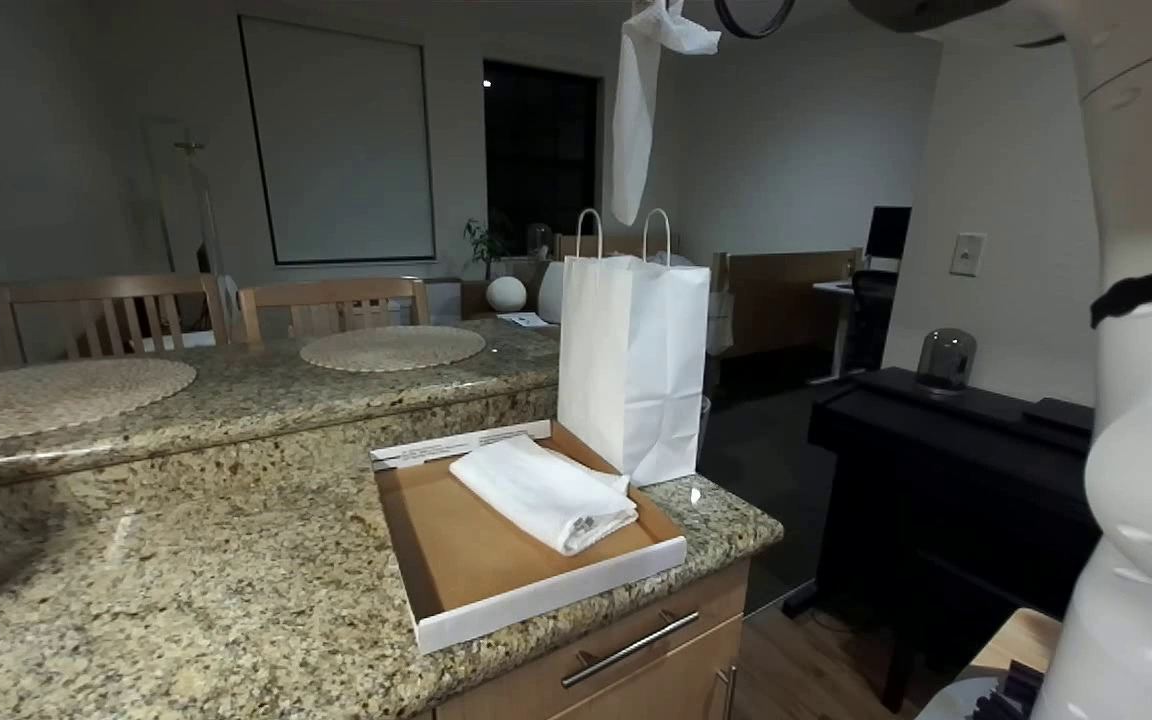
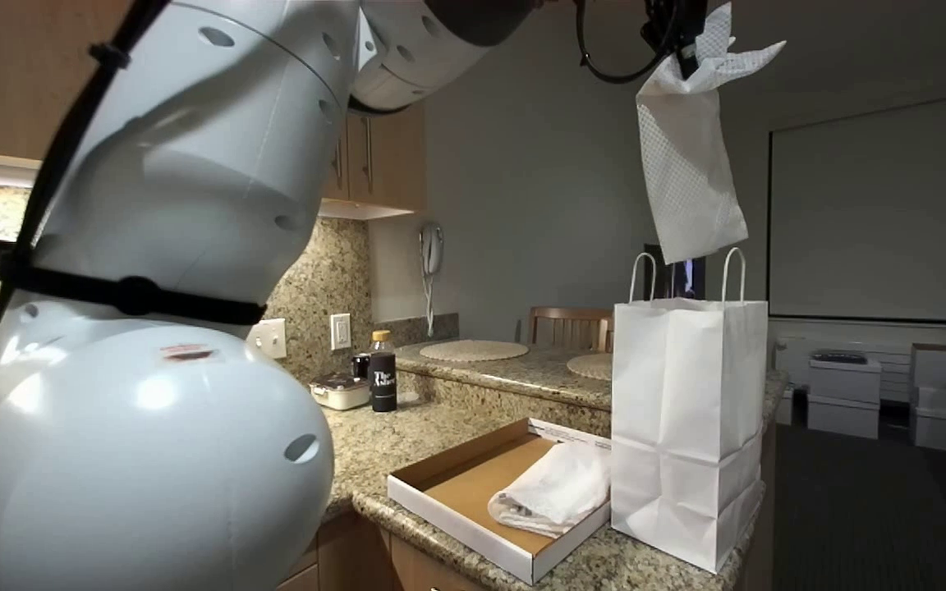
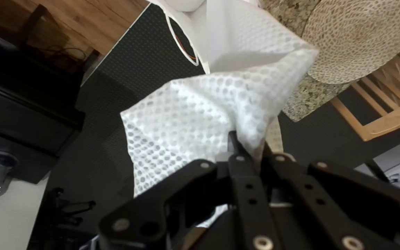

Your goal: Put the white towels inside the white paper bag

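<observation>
A white towel hangs from my gripper (image 2: pixel 686 61), which is shut on its upper part. The held towel (image 2: pixel 691 172) hangs loosely above the white paper bag (image 2: pixel 686 410), its lower end near the handles; it also shows in an exterior view (image 1: pixel 636 120) and the wrist view (image 3: pixel 186 118). The bag (image 1: pixel 636 370) stands upright on the counter corner with both loop handles up. In the wrist view the bag (image 3: pixel 198 31) is partly covered by the towel. Another folded white towel (image 1: pixel 546 490) lies in the shallow cardboard tray (image 1: pixel 551 600). The bag's inside is mostly hidden.
The tray stands right beside the bag on the granite counter (image 1: pixel 186 600). A raised ledge with round placemats (image 1: pixel 393 348) runs behind. A dark bottle (image 2: pixel 383 377) and a lidded container (image 2: pixel 339 392) stand farther along. The counter's edge is close to the bag.
</observation>
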